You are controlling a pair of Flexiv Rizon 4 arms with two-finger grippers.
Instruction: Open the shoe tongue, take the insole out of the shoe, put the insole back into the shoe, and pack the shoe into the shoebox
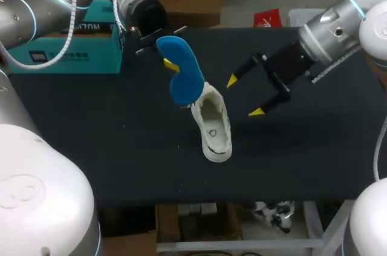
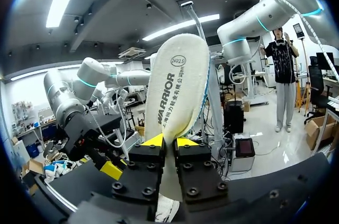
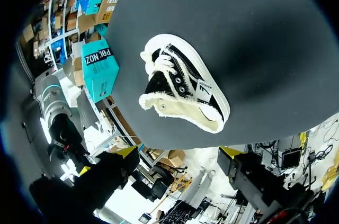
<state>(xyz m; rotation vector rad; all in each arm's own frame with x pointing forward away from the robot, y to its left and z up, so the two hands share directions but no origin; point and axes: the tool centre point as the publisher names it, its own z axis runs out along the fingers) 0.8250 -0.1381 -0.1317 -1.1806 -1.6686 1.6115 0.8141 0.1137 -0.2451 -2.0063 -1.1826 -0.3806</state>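
Shoebox [image 1: 78,50], teal, sits at the left back of the tabletop [image 1: 121,141]. The left arm [image 1: 36,8] comes in over it. Its claw [image 1: 172,65] is clenched on the blue insole [image 1: 184,71], holding it up by the shoe [image 1: 213,123] in the middle. The right arm [image 1: 344,20] stretches in, its claw [image 1: 244,96] spread wide, holding nothing. Only the left wrist view shows the insole's pale underside [image 2: 177,91]. Only the right wrist view shows the shoe's black side and laces [image 3: 183,89].

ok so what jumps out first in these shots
The blue insole stands out, held up in the left gripper above the dark table. Right by it the white-lined shoe lies mid-table, and the right gripper hovers open beside it.
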